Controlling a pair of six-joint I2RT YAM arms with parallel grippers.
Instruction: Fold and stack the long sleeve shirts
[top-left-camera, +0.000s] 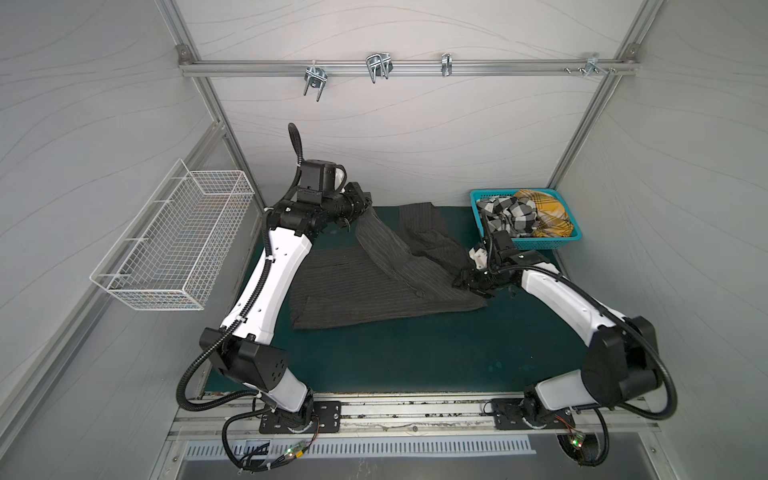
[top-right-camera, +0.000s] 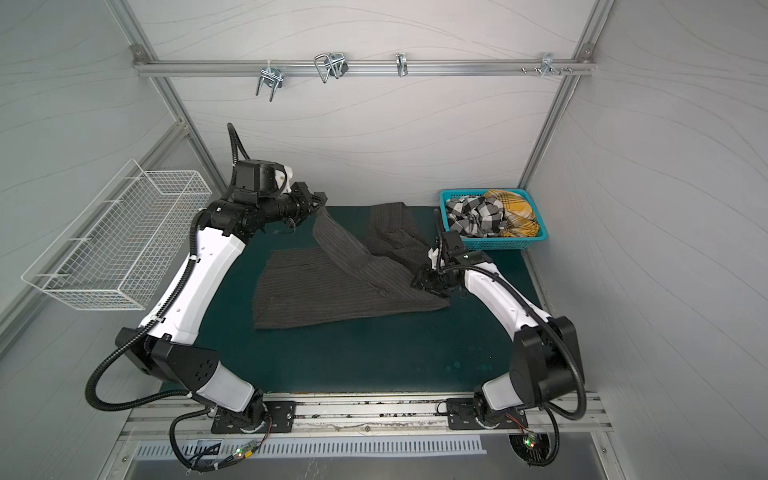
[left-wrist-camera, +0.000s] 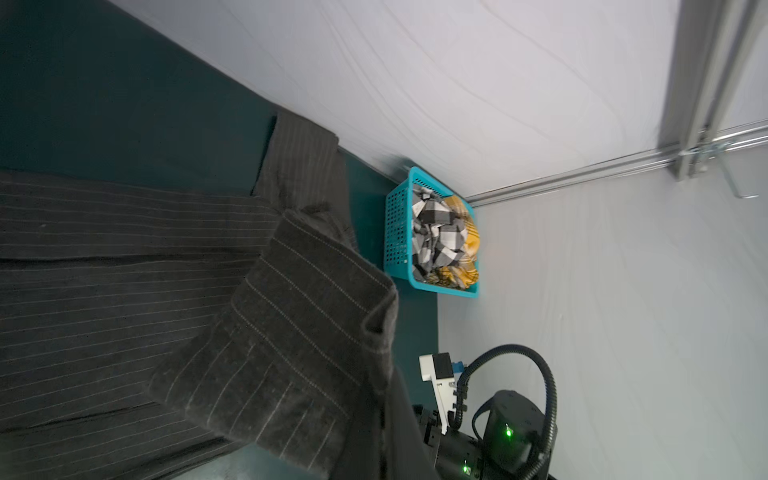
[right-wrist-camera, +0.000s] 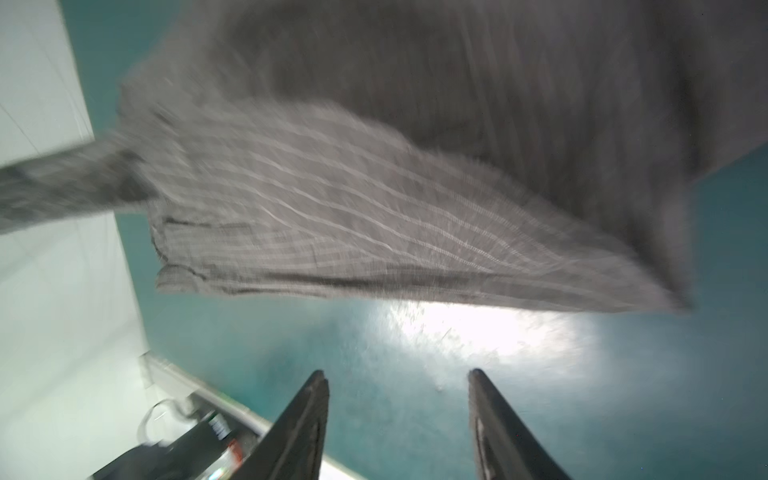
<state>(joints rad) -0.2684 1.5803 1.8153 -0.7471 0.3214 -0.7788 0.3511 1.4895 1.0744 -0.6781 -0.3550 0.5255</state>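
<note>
A dark pinstriped shirt (top-left-camera: 374, 286) lies spread across the middle of the teal mat (top-left-camera: 415, 353), its body mostly flat. One sleeve (top-left-camera: 376, 237) rises off it toward the rear left, where the left gripper (top-left-camera: 366, 202) is clenched on the sleeve's end. The other sleeve lies rumpled toward the rear right. At the shirt's right edge, the right gripper (right-wrist-camera: 397, 372) sits low with its jaws apart and nothing between them; bare mat shows in the gap.

The likely trouble is drag. With only one end pinched and the right side released, a long pull on the sleeve could haul the body along and crease what is now flat. The thin hold at the sleeve's end could also slip, dropping it in a heap. The open right jaws, just beside the cloth, could snag a fold. The right arm works near the teal basket (top-left-camera: 544, 243) and could nudge it.

The count: three shirts, one on the mat and two crumpled in the teal basket, a black-and-white check shirt (top-left-camera: 509, 216) and a mustard plaid shirt (top-left-camera: 544, 212). Two baskets, counting the white wire basket (top-left-camera: 174, 245) on the left wall. Two arms.
</note>
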